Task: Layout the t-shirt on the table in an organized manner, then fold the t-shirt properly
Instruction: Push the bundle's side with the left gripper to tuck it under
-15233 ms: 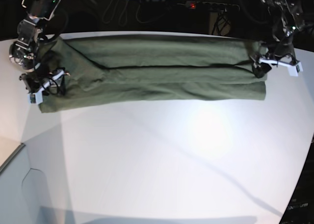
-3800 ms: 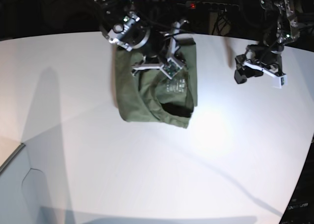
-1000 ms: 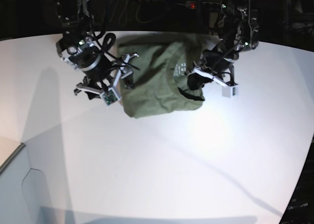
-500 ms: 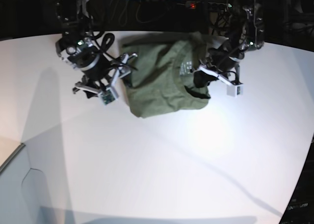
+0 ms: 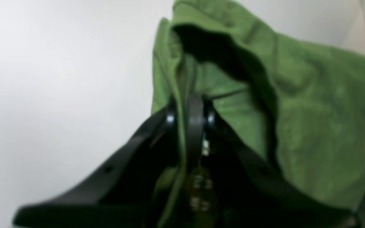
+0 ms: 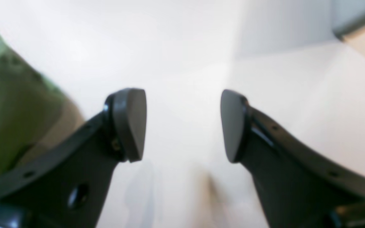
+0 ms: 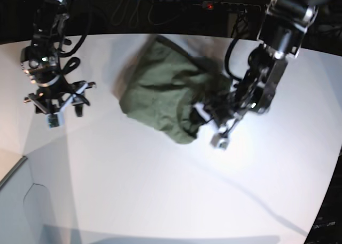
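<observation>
Our left pincer (image 7: 206, 115) is clamped on an edge of the t-shirt (image 7: 168, 92), which trails beyond it in a loosely folded bundle on the table (image 7: 160, 190). Our right pincer (image 6: 182, 126) gapes empty, the shirt well aside. We judge the folding mostly done, with straightening still to come.

You have a glossy white bench (image 7: 160, 190) with a curved far edge. One olive-green t-shirt (image 7: 165, 94) lies loosely folded on it, near the far edge, roughly mid-width.

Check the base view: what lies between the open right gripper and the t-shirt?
Only bare table; the right gripper is apart from the t-shirt.
</observation>
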You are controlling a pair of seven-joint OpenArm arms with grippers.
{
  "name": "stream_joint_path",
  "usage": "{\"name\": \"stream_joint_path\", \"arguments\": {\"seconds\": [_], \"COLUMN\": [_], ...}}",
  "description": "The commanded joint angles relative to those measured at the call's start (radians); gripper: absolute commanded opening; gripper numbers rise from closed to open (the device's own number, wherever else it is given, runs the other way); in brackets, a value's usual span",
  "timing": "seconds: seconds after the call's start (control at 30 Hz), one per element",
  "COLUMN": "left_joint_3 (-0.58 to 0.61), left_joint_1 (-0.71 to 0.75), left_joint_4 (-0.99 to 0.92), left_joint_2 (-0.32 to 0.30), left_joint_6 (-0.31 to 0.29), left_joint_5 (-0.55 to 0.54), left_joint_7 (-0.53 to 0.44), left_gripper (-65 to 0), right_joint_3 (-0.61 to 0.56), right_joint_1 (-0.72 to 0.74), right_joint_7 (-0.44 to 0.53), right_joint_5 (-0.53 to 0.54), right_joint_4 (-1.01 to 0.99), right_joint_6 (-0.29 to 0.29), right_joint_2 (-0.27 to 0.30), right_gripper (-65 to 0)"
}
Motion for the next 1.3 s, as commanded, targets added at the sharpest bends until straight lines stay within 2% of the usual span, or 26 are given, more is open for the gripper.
{"name": "stream_joint_path", "arguments": {"seconds": [0.0,0.13,0.23,0.37,0.63,0.93,1.03,1.13,1.27], "left_joint_3": [0.062,0.343,0.536,0.7,0.87,0.894,0.892,0.89,0.89], "left_joint_1": [-0.072,-0.274,-0.397,-0.491,-0.517,-0.529,-0.554,-0.578,-0.592], "left_joint_4": [-0.017,-0.146,-0.245,-0.353,-0.495,-0.517,-0.514,-0.509,-0.508], "left_joint_2": [0.006,0.055,0.129,0.235,0.359,0.37,0.37,0.37,0.37], "left_joint_6": [-0.009,-0.009,-0.009,-0.009,-0.009,-0.009,0.0,-0.006,-0.008], "left_joint_5": [-0.013,-0.013,-0.013,-0.013,-0.013,-0.013,-0.013,-0.021,-0.015], "left_joint_7": [-0.021,-0.021,-0.021,-0.035,-0.241,-0.251,-0.248,-0.248,-0.248], "left_gripper": [-65.0,-65.0,-65.0,-65.0,-65.0,-64.6,-57.2,-43.5,-29.3], "right_joint_3": [0.016,0.079,0.126,0.192,0.255,0.257,0.252,0.25,0.249], "right_joint_1": [0.007,0.001,-0.001,-0.001,-0.01,-0.014,-0.014,-0.013,-0.01], "right_joint_7": [0.02,0.02,0.02,0.021,0.021,0.021,0.021,0.021,0.021], "right_joint_5": [0.009,0.009,0.009,0.009,0.009,0.009,0.009,0.009,0.009], "right_joint_4": [0.016,0.018,0.019,0.022,0.022,0.024,0.024,0.024,0.025], "right_joint_6": [-0.002,0.0,0.002,0.002,0.002,0.002,0.002,0.002,0.002], "right_joint_2": [0.004,0.004,-0.008,-0.031,-0.039,-0.039,-0.049,-0.052,-0.066], "right_gripper": [-28.1,-28.1,-28.1,-28.1,-28.1,-28.1,-28.1,-28.1,-28.1]}}
